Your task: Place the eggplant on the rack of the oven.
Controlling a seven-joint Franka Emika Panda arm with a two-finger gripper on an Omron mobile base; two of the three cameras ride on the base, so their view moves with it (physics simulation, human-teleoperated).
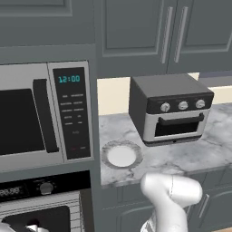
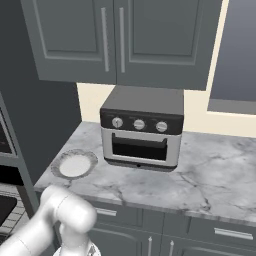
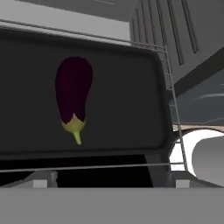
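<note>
Hand view: the eggplant [image 3: 73,92] lies on a dark tray [image 3: 127,109] resting on the wire rack [image 3: 171,94], stem toward the near edge. Finger tips are not distinguishable, so I cannot tell the gripper's state. Left base view cuts the oven [image 1: 43,204] off at the bottom edge, left of the white plate [image 1: 121,155].
</note>
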